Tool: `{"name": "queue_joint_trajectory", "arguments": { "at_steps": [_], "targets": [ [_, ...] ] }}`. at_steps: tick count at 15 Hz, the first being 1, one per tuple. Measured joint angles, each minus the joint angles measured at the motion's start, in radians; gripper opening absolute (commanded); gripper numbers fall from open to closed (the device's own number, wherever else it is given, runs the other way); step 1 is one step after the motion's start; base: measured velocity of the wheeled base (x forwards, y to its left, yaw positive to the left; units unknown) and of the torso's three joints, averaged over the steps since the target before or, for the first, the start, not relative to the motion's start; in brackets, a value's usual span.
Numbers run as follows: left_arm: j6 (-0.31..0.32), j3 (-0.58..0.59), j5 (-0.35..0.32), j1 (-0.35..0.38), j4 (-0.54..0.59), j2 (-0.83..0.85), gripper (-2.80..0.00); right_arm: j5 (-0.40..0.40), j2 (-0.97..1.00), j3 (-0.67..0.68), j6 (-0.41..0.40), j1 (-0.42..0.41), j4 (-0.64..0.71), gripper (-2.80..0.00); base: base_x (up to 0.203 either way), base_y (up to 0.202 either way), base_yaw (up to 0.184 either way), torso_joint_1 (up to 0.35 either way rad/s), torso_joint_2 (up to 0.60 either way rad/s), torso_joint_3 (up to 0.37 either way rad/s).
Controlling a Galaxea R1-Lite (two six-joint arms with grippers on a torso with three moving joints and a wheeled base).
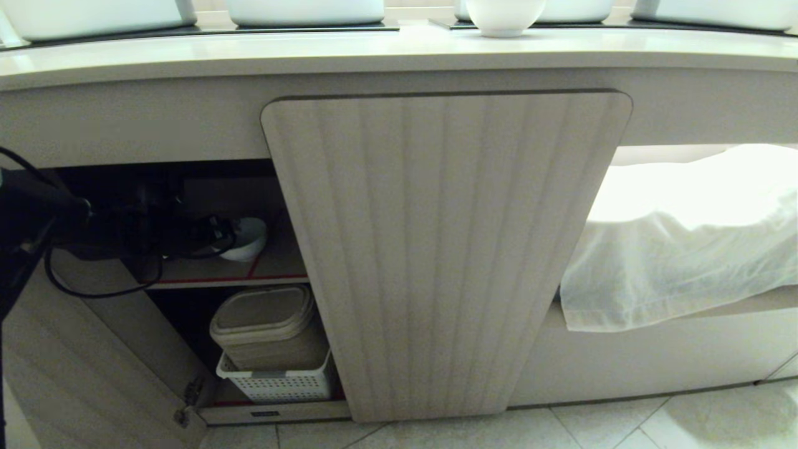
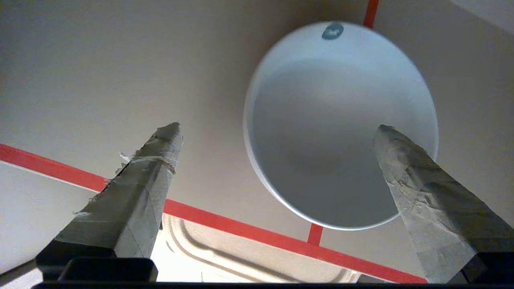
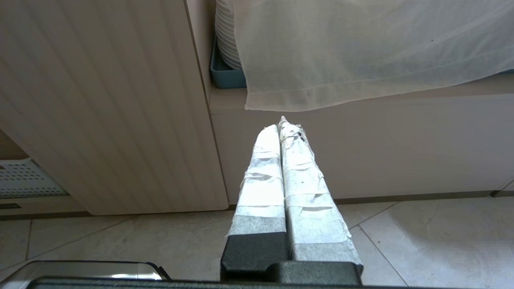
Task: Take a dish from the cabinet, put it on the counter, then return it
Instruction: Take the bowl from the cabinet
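The dish [image 2: 341, 132], a small white bowl with a dark dot near its rim, stands on the cabinet's upper shelf [image 2: 100, 80], just behind the shelf's red edge line [image 2: 241, 226]. In the head view the dish [image 1: 252, 240] shows inside the dark open left bay of the cabinet [image 1: 436, 249]. My left gripper [image 2: 277, 128] is open and reaches into that bay [image 1: 218, 237]. One finger [image 2: 405, 168] lies over the dish's hollow, the other [image 2: 160, 152] beside it, so the rim is between them. My right gripper [image 3: 281, 122] is shut and empty, low near the floor. The counter [image 1: 374, 53] runs above.
A second plain white bowl [image 1: 505, 15] stands on the counter among large white containers [image 1: 305, 9]. Beige lidded bins in a white basket [image 1: 274, 383] fill the lower shelf. The left door [image 1: 81, 374] hangs open. A white cloth [image 1: 686, 249] drapes over stacked plates [image 3: 227, 36] on the right.
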Motion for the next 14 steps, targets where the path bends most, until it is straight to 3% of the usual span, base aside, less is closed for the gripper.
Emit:
{"name": "queue_joint_trajectory", "arguments": {
  "at_steps": [14],
  "targets": [
    [0.018,0.007,0.009,0.015,-0.009,0.027,0.00,0.000,0.000,0.000,0.000,0.000,0.000,-2.80,0.000,0.000,0.000,0.000,0.00,0.000]
  ]
}}
